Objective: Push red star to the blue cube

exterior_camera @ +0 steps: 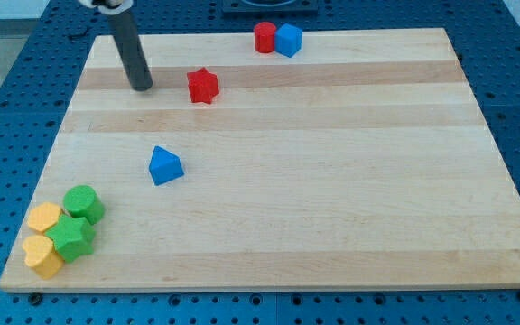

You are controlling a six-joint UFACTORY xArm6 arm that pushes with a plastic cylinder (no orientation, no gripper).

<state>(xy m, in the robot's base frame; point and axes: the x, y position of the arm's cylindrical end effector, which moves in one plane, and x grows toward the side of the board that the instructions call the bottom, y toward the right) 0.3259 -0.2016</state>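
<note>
The red star lies flat near the view's top left, one point toward the top, no clear long axis, well apart from the blue cube; my tip, a bare rod with no claw, stands just left; pale wooden board on blue pegboard; no writing shows.

A pale wooden board is lying across most of the view, its planks running from nine o'clock to three o'clock in lighter and darker bands. Soft, even light is falling on it, giving only faint shadows. A blue perforated table surface is showing around the board at every edge, its holes set in a regular grid. At twelve o'clock a dark fixture is sitting beyond the board.
</note>
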